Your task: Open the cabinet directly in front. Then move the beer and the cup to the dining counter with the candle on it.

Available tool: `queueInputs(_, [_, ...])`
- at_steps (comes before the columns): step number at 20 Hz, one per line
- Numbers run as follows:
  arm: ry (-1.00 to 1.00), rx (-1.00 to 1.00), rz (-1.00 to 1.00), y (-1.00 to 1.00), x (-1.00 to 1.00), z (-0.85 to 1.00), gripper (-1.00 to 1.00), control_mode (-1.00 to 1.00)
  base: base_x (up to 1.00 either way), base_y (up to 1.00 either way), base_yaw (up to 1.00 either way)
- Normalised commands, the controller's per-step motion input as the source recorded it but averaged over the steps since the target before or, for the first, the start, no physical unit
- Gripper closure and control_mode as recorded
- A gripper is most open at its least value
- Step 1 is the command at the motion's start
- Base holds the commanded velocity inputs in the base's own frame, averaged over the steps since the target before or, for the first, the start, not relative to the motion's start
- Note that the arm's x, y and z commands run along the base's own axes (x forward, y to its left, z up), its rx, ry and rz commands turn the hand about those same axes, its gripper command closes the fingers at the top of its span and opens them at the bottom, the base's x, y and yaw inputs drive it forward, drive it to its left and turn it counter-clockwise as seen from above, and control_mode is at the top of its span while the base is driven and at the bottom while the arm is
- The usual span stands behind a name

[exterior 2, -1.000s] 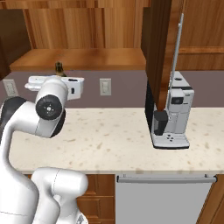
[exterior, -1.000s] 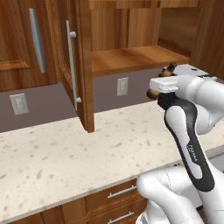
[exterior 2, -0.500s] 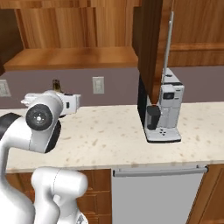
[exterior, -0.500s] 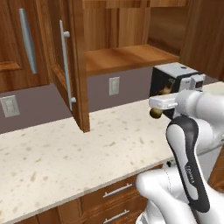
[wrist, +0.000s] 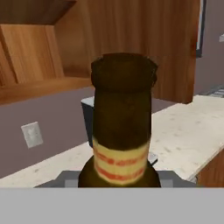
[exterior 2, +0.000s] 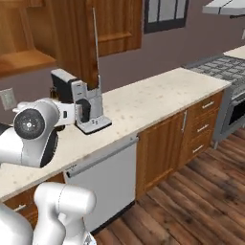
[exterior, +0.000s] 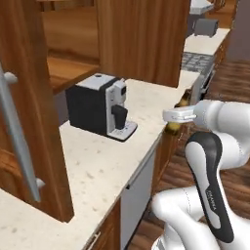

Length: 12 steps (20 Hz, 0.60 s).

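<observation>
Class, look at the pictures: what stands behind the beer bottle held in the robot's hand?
Behind the beer bottle stands a black-and-white coffee machine on the speckled counter, below the brown wall cabinet. The bottle covers most of the machine in the hand view.

Beige speckled stone countertop (exterior: 97, 166) ran along wall over brown wooden base cabinets (exterior 2: 167, 143) and white dishwasher front (exterior 2: 103, 184). Black-and-silver coffee machine (exterior: 100, 106) stood directly on it, near back edge. Rest of top bare. Wood plank floor (exterior 2: 191, 206) lay below.
</observation>
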Motion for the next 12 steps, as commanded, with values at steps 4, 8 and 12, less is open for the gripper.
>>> queueInputs(4, [0.0,0.0,0.0,0.0,0.0,0.0,1.0,1.0,0.0,0.0,-1.0])
queueInputs(8, [0.0,0.0,0.0,0.0,0.0,0.0,1.0,1.0,0.0,-0.12,-0.98])
queueInputs(12, [0.0,0.0,0.0,0.0,0.0,0.0,1.0,1.0,0.31,-0.28,-0.64])
